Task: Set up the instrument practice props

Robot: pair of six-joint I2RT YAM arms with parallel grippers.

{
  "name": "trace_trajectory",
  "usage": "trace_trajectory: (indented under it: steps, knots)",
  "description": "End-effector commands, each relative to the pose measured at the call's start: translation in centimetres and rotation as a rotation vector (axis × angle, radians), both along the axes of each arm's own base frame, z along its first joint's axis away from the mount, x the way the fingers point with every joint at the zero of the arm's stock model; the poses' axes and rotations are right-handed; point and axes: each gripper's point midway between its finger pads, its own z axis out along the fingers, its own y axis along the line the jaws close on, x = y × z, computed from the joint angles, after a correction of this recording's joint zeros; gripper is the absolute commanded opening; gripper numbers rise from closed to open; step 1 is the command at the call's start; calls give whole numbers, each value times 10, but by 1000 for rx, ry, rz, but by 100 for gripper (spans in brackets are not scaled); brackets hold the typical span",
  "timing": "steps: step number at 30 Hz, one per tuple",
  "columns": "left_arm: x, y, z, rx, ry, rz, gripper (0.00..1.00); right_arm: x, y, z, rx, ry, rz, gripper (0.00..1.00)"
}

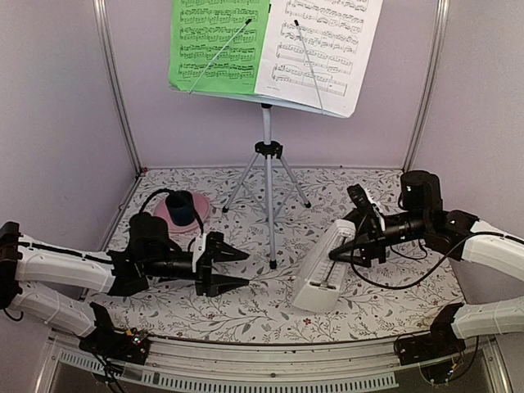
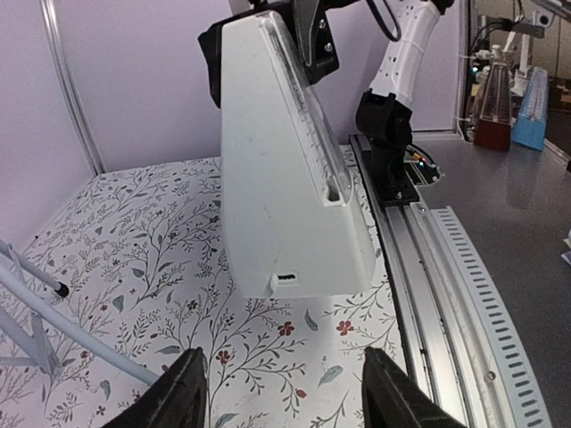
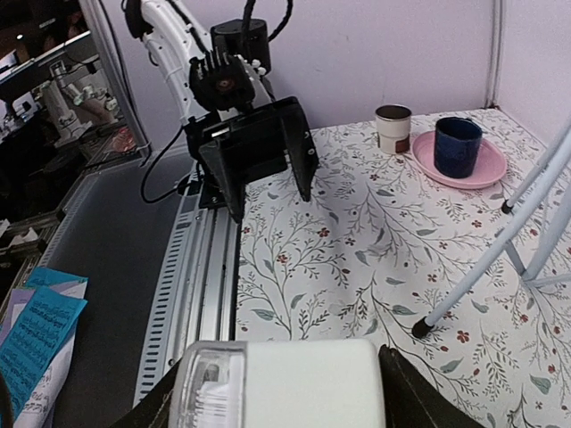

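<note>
Presently: metronome, tilted, top clamped in right gripper. Near leg of music stand between it and left gripper, jaws wide, empty. Behind: blue cup on pink plate.

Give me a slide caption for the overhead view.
Right claw grips the tilted white metronome; open left claw faces it, music stand behind.

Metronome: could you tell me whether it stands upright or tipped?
Tipped. The metronome leans over, its narrow top held in the right gripper.
</note>
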Motion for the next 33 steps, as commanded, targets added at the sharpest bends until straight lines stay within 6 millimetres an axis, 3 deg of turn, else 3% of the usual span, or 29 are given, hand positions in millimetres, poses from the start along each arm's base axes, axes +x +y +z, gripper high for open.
trace_trajectory:
  steps: [1,10,14,16,19,21,28,30,33]
  knots:
    - [-19,-6,-3,41,-166,-18,57,-34,17,54,107,-169,174,21]
    - [-37,-31,-11,125,-328,-9,47,-55,34,71,111,-210,262,14]
    - [-40,-40,-9,137,-346,-16,46,-56,37,73,108,-222,258,12]
    - [-40,-44,-9,134,-315,-18,54,-54,38,75,111,-235,245,11]
    - [-44,-49,-13,118,-267,-24,77,-50,38,76,115,-248,220,7]
    - [-48,-50,-17,113,-239,-37,85,-48,38,78,121,-254,208,6]
    - [-45,-55,-16,64,-161,-2,89,-46,35,90,148,-299,172,3]
    - [-44,-58,-15,43,-131,9,98,-47,35,91,154,-304,176,2]
    - [-42,-63,-18,42,-96,13,99,-48,35,92,157,-305,176,2]
